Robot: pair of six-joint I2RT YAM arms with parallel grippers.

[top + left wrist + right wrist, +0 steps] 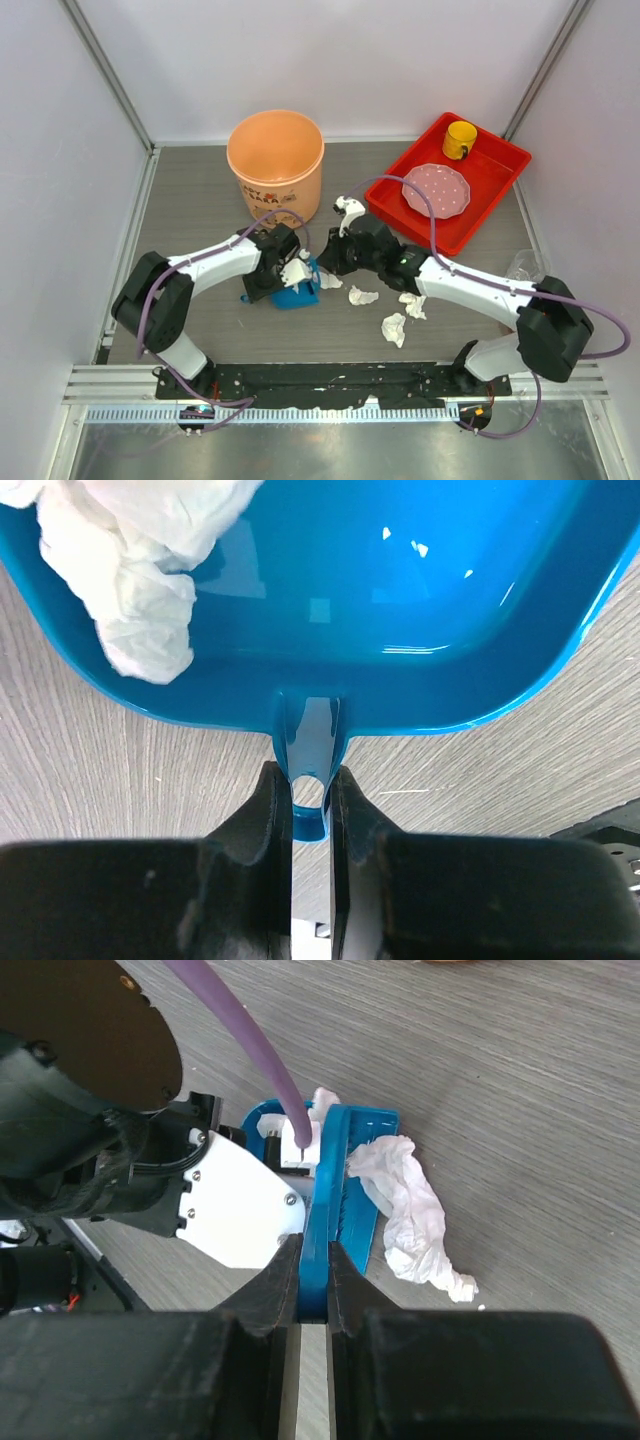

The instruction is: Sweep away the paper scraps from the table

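The left gripper [310, 792] pinched the dustpan handle [309, 742], a paper scrap [140, 590] inside the pan (far-left corner); the right gripper [313, 1260] clamped the brush [338, 1185], another paper scrap [412, 1210] just beside it.

I see white paper scraps [394, 328] on a grey-brown wood-grain table [195, 210], a glossy blue dustpan [400, 600], a matching blue brush [330, 1190], a peach-orange bucket [275, 165] and a red tray [495, 170] (plate [436, 190] pink and speckled, mug [460, 139] yellow).

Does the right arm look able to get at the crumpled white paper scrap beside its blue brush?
Probably yes: the crumpled white paper scrap lies right beside the blue plastic brush in the right fingers, nothing between.
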